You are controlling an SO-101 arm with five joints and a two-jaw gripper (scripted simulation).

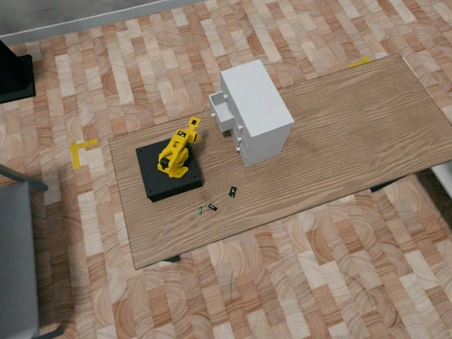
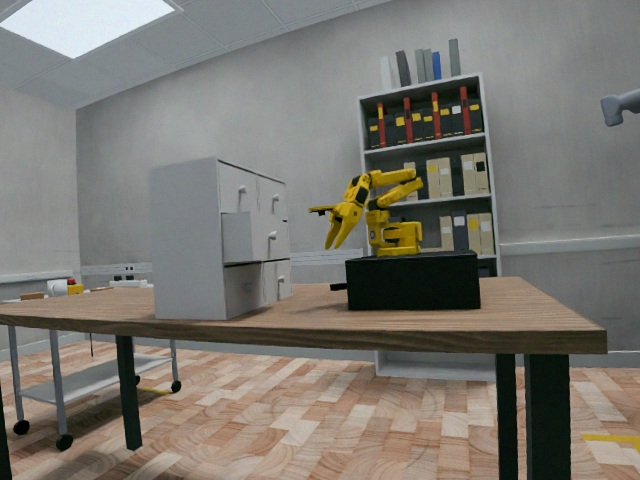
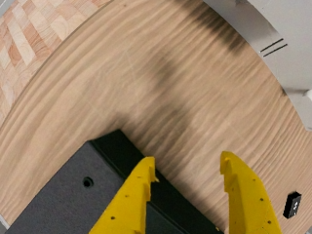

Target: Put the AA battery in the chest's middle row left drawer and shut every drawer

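Observation:
The white chest (image 1: 257, 98) (image 2: 188, 242) (image 3: 298, 73) has its left middle-row drawer (image 1: 227, 125) (image 2: 236, 237) pulled out; the part of its inside that shows looks empty. The other drawers look shut. A small green cylinder (image 1: 200, 210) and a small black cylinder (image 1: 212, 207) lie on the table near its front edge; they are too small to tell which is the AA battery. My gripper (image 1: 197, 138) (image 2: 332, 246) (image 3: 187, 166) is partly open and empty. It points down in the air between the arm's base and the chest, clear of the drawer.
A small black block (image 1: 232, 191) (image 3: 292, 205) with a white mark lies on the wooden table (image 1: 339, 120), between the cylinders and the chest. The arm stands on a black box (image 1: 153, 182) (image 2: 413, 284) (image 3: 63, 195). The table's back edge runs close behind the open drawer.

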